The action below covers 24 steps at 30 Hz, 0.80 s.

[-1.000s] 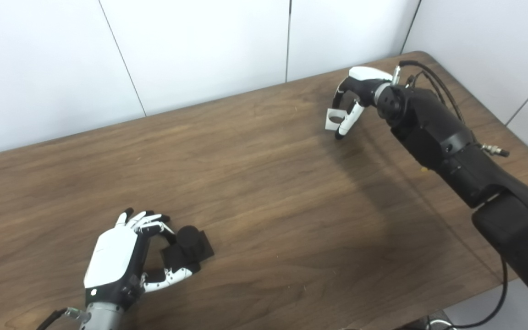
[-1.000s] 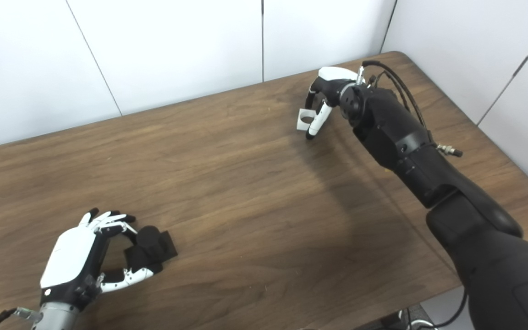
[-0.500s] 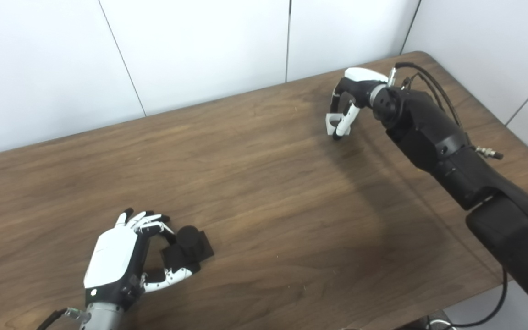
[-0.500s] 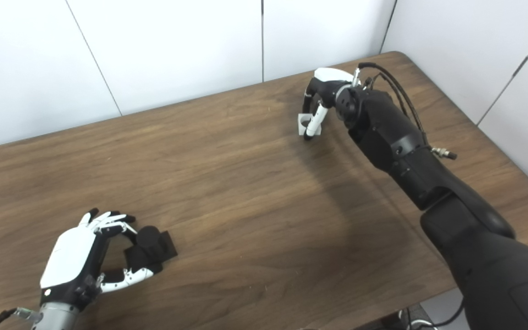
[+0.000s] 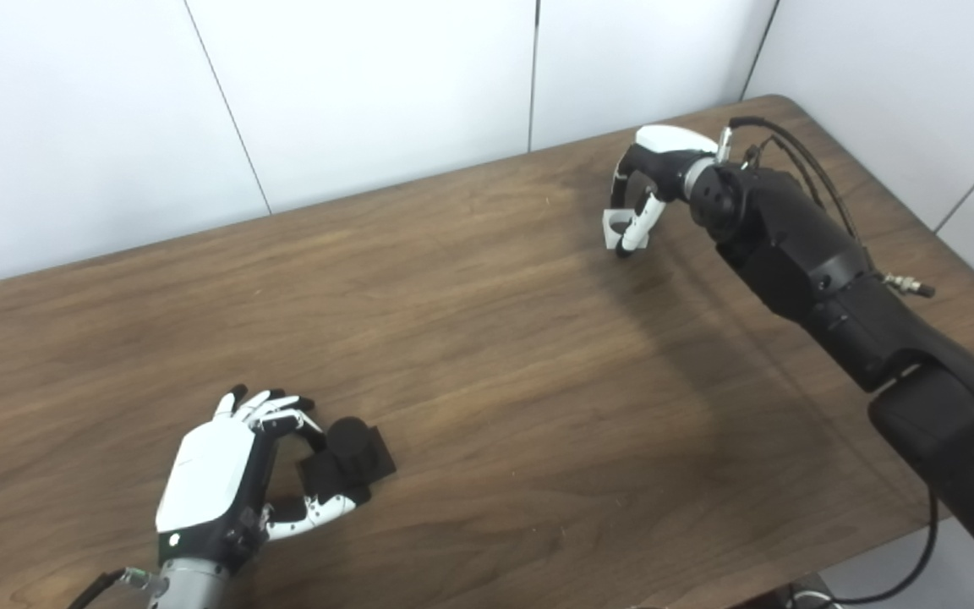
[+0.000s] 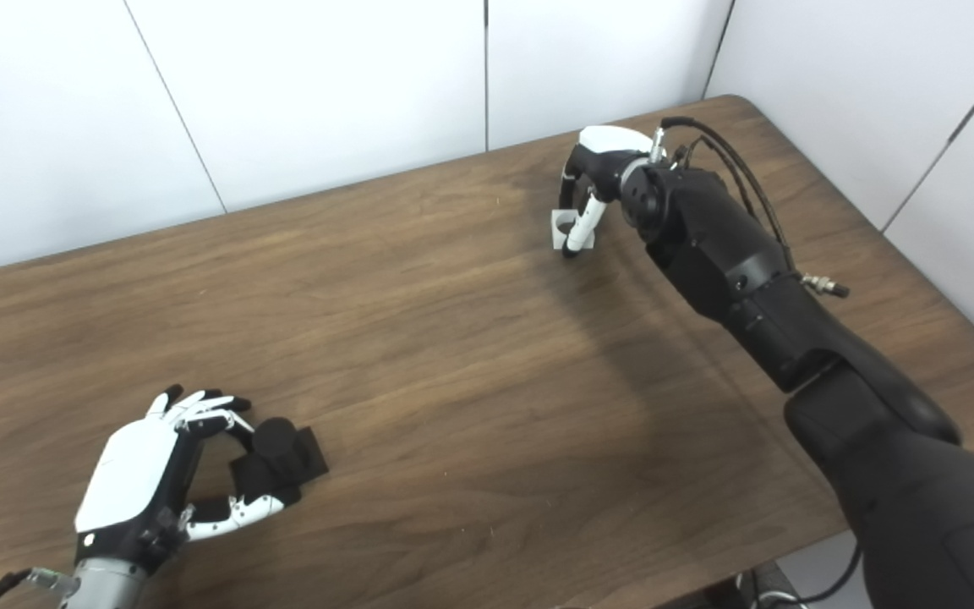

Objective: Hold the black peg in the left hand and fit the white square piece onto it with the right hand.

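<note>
The right hand (image 5: 652,173) is still pinching the one white square piece (image 5: 616,228). Well apart, the left hand (image 5: 221,474) stays curled around the one black peg (image 5: 347,452).

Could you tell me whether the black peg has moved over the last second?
No. The black peg sits at the same spot on the table's wood grain, beside the left hand.
</note>
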Each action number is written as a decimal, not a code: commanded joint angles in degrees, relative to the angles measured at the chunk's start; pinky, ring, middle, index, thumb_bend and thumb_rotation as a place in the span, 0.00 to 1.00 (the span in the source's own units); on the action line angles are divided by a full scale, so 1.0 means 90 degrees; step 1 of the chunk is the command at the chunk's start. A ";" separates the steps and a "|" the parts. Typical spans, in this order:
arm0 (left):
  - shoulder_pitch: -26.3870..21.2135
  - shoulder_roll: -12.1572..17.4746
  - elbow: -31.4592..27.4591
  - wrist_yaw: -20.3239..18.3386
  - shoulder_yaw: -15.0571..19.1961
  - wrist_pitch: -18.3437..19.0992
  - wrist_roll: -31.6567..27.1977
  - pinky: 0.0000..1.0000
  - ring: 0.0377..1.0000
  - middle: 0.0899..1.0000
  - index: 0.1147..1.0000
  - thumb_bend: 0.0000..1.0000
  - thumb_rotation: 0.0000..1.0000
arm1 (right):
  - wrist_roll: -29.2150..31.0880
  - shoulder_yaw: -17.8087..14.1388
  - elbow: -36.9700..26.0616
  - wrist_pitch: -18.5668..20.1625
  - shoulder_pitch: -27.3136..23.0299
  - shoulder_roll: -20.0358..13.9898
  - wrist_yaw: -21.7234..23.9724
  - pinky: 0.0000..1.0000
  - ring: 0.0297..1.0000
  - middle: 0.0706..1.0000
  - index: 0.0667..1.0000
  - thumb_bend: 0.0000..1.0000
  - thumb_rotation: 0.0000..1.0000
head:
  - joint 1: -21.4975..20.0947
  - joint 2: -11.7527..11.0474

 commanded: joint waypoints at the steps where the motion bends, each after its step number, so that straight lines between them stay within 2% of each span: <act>1: 0.0119 0.0025 0.0008 -0.0102 -0.0060 0.0043 0.0112 1.00 0.88 0.75 0.42 0.52 0.05 | -0.0039 -0.0044 -0.0317 -0.0288 -0.0154 -0.0227 -0.0186 0.97 0.95 0.82 0.45 0.52 0.13 | 0.0067 -0.0006; 4: 0.0135 -0.0001 0.0048 -0.0033 -0.0076 0.0002 0.0127 1.00 0.88 0.75 0.42 0.52 0.05 | -0.0001 -0.0067 -0.0736 -0.0464 -0.0077 -0.0263 -0.0098 1.00 0.96 0.79 0.45 0.52 0.13 | 0.0255 -0.0048; 10: 0.0141 -0.0057 0.0147 0.0035 -0.0160 -0.0029 0.0207 1.00 0.89 0.76 0.42 0.52 0.05 | -0.0021 -0.0117 -0.1568 -0.0401 0.0030 -0.0230 0.0224 1.00 0.98 0.79 0.45 0.52 0.13 | 0.0631 -0.0126; 14: 0.0151 -0.0124 0.0178 0.0054 -0.0220 0.0026 0.0300 1.00 0.90 0.76 0.42 0.52 0.05 | 0.0001 -0.0088 -0.1930 -0.0760 0.0049 -0.0257 0.0269 1.00 0.97 0.77 0.45 0.52 0.13 | 0.0867 -0.0177; 21: 0.0154 -0.0281 0.0223 0.0086 -0.0348 0.0163 0.0440 1.00 0.90 0.77 0.42 0.52 0.05 | 0.0053 0.0035 -0.2870 -0.1171 0.0056 -0.0248 0.0795 1.00 0.95 0.77 0.45 0.52 0.13 | 0.1490 -0.0242; 24: 0.0145 -0.0344 0.0254 0.0105 -0.0420 0.0221 0.0537 1.00 0.91 0.77 0.42 0.52 0.05 | 0.0064 0.0110 -0.3298 -0.1214 0.0039 -0.0143 0.1125 1.00 0.95 0.77 0.45 0.52 0.13 | 0.1708 -0.0246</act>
